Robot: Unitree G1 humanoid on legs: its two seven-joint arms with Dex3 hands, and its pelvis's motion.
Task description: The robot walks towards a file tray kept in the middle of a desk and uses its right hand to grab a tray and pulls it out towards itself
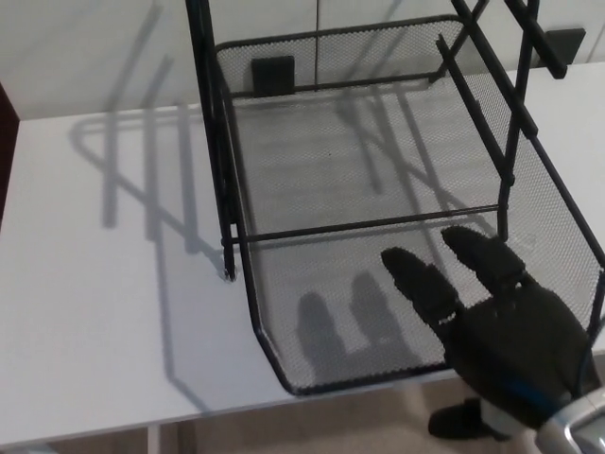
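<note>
Black wire-mesh tray (378,236), lowest level of a black metal file rack (213,142), standing on a white desk (95,312). Position: drawn well forward, its front lip overhanging the desk's near edge, its rear wall inside the rack uprights toward the far edge; a thin cross-rod (369,227) spans the frame above the mesh floor. Right hand (510,331), black, enters from the lower right corner; two thick fingers (421,284) lie extended over the tray's front right part, thumb below the front lip, so the front wall appears pinched between them, though actual contact cannot be confirmed from this angle. Left hand: not visible. Progress, as judged: approach complete, grasp seemingly made, tray largely extended toward the robot; what remains is little, perhaps a final short draw and letting go. Obscured or cropped: the tray's front right corner behind the hand, the rack's upper tiers beyond the top edge, the wrist at the bottom corner, and any contents, none discernible through the mesh.
</note>
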